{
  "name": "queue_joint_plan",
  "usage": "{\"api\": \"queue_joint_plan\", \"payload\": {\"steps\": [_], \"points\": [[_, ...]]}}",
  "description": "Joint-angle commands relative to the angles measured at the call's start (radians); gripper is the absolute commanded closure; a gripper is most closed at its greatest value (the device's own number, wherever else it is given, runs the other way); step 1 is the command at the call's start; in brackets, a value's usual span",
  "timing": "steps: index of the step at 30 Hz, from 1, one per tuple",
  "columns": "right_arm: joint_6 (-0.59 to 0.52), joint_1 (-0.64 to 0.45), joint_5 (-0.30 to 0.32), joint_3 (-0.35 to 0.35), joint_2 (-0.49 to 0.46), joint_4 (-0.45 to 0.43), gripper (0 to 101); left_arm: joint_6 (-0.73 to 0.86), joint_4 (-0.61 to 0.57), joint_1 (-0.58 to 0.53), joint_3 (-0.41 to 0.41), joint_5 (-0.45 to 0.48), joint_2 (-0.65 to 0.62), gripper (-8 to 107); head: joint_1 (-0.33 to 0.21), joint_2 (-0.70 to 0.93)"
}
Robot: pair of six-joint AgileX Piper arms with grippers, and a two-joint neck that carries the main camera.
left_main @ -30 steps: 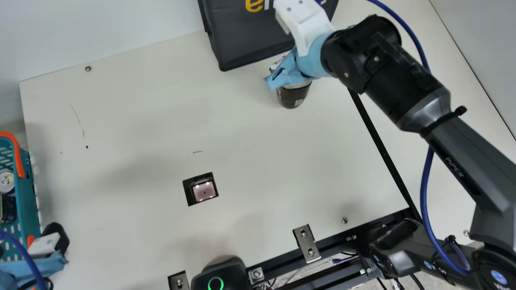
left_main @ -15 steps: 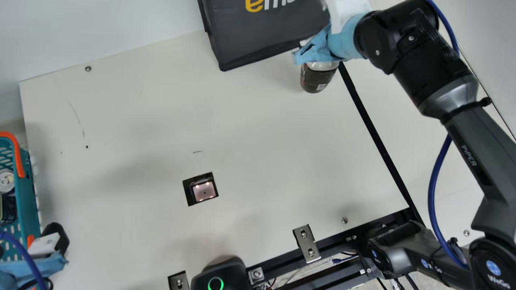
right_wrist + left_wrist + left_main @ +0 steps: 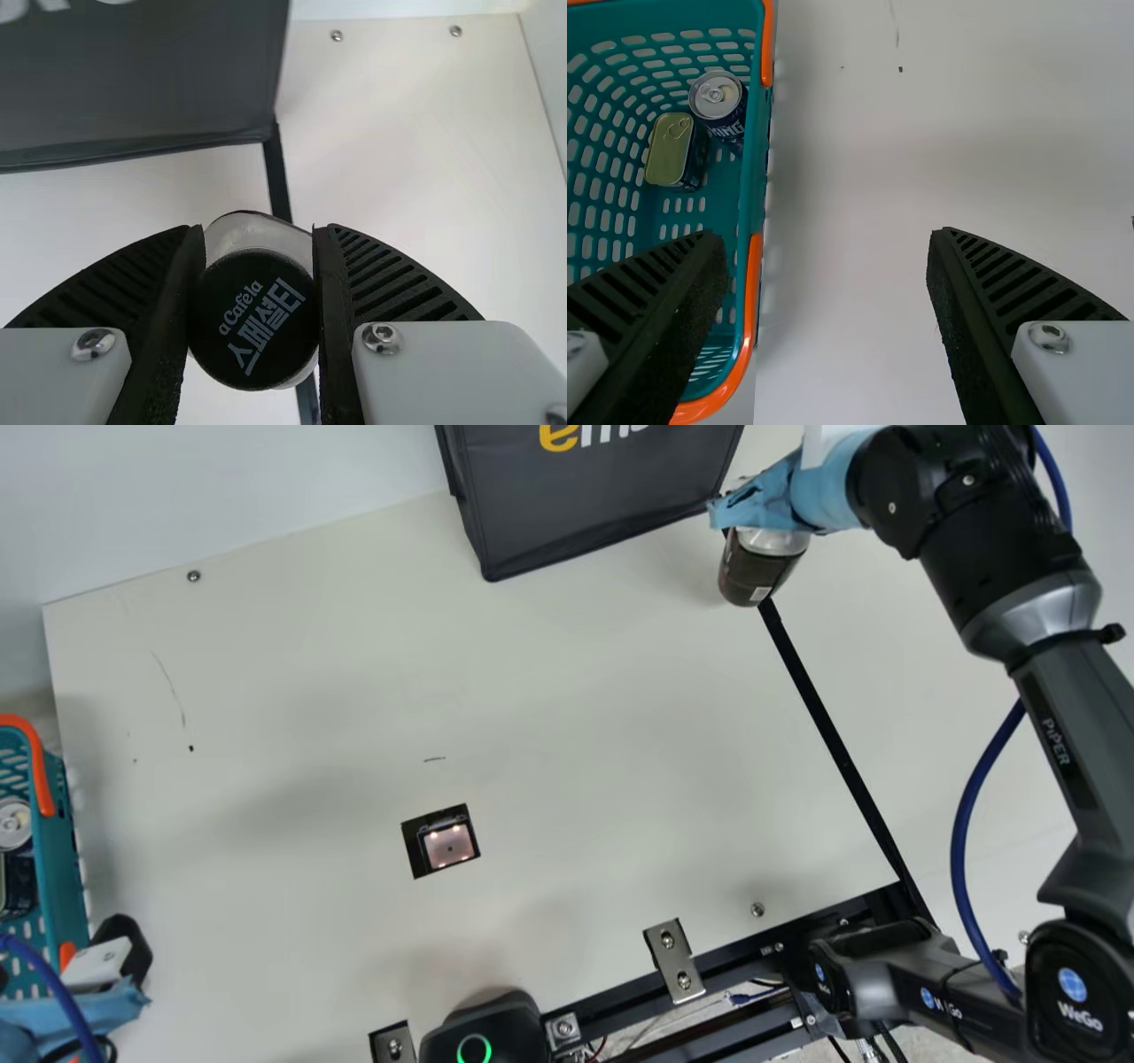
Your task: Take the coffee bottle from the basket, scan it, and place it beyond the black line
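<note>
In the main view my right gripper (image 3: 753, 503) is at the upper right, holding the dark coffee bottle (image 3: 760, 571) over the black line (image 3: 828, 726). The right wrist view has the bottle's black cap (image 3: 253, 319) squeezed between the two fingers of my right gripper (image 3: 253, 305), with the black line (image 3: 276, 173) behind. At the main view's lower left is part of my left gripper (image 3: 115, 965), beside the teal basket (image 3: 66, 868). In the left wrist view my left gripper (image 3: 828, 274) is open, one finger over the basket (image 3: 751, 177) and nothing between the fingers.
A round can (image 3: 718, 96) and a flat tin (image 3: 670, 150) lie in the basket. A dark bag (image 3: 576, 505) stands at the back, left of the bottle. The scanner window (image 3: 448, 845) is set into the table, and metal brackets (image 3: 675, 961) line the front edge.
My right arm has carried the coffee bottle to the right and farther back, from left of the black line to over it. The left arm has kept still.
</note>
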Motion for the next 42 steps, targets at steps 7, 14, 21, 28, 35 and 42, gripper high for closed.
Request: {"api": "queue_joint_plan", "payload": {"steps": [7, 14, 21, 28, 35, 42], "points": [[-0.003, -0.053, -0.007, -0.022, 0.031, -0.004, 101, 0.000, 0.000, 0.000, 0.000, 0.000, 0.000, 9, -0.027, -0.001], [0.000, -0.090, -0.014, -0.047, 0.067, -0.012, 101, 0.000, 0.000, 0.000, 0.000, 0.000, 0.000, 9, -0.027, -0.001], [0.009, -0.122, -0.023, -0.066, 0.102, -0.026, 101, 0.000, 0.000, 0.000, 0.000, 0.000, 0.000, 9, -0.027, -0.001], [0.012, -0.149, -0.035, -0.080, 0.131, -0.032, 101, 0.000, 0.000, 0.000, 0.000, 0.000, 0.000, 9, -0.027, -0.001], [0.026, -0.169, -0.049, -0.085, 0.154, -0.039, 101, 0.000, 0.000, 0.000, 0.000, 0.000, 0.000, 9, -0.027, -0.001], [0.063, -0.184, -0.060, -0.085, 0.175, -0.055, 101, 0.000, 0.000, 0.000, 0.000, 0.000, 0.000, 9, -0.027, -0.001]]}}
